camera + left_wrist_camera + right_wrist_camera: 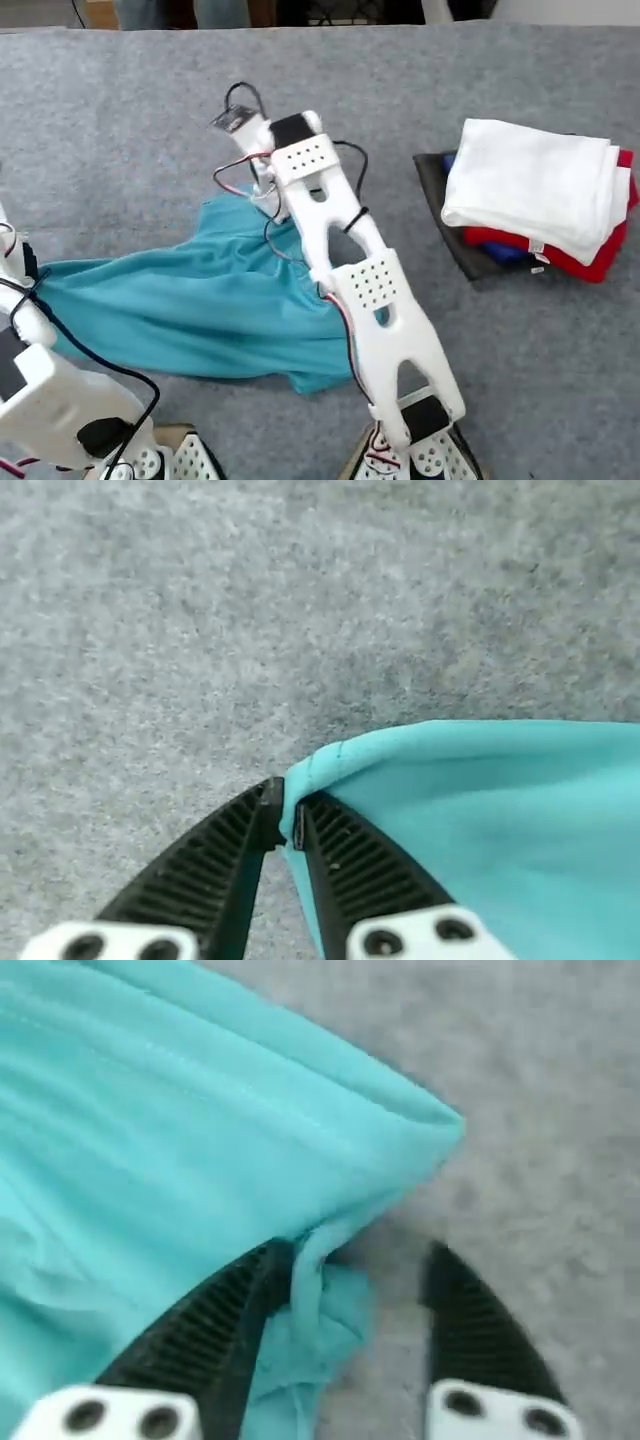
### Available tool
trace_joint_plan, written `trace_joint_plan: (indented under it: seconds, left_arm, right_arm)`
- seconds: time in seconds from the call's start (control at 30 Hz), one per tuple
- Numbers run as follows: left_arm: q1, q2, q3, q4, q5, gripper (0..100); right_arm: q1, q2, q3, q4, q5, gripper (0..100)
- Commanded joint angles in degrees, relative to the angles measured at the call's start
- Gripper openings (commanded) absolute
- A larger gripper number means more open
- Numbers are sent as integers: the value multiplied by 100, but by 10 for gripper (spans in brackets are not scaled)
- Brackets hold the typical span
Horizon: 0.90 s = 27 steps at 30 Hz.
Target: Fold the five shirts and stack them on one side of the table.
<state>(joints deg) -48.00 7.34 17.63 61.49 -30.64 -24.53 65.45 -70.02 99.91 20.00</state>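
Note:
A teal shirt (190, 300) lies crumpled and spread on the grey table, left of centre. My left gripper (288, 820) is shut on a folded corner of the teal shirt (480, 810); in the high view it sits at the cloth's left tip (30, 275). My right gripper (355, 1270) stands open over the far corner of the teal shirt (200, 1120), with a bunched bit of cloth against one finger (250, 1290). From above, the right gripper (262, 192) is at the shirt's top edge. At the right lies a stack of folded shirts (535, 190), white on top, then red, blue and dark.
The grey felt table (120, 120) stretches bare behind the shirt and between it and the stack. Both arm bases stand at the front edge, the right arm (370, 290) reaching across the shirt's right side.

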Motion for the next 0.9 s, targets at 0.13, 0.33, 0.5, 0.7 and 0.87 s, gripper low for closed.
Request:
trace_joint_plan:
  seconds: [0.13, 0.33, 0.5, 0.7, 0.87]
  left_arm:
    - [22, -44, -31, 9, -44, 29]
    - [22, -44, -31, 9, -44, 29]
    - [22, -44, -31, 9, -35, 29]
    - [22, -44, -31, 9, -35, 29]
    - [22, -35, -31, 9, -35, 29]
  right_arm:
    - [88, -435, -954, -202, -114, 477]
    - [-9, -321, -910, -923, -369, 477]
    - [-62, 4, -848, -1407, -615, 476]
    - [-70, 286, -848, -1345, -932, 476]
    - [-158, 347, -875, -1037, -923, 476]
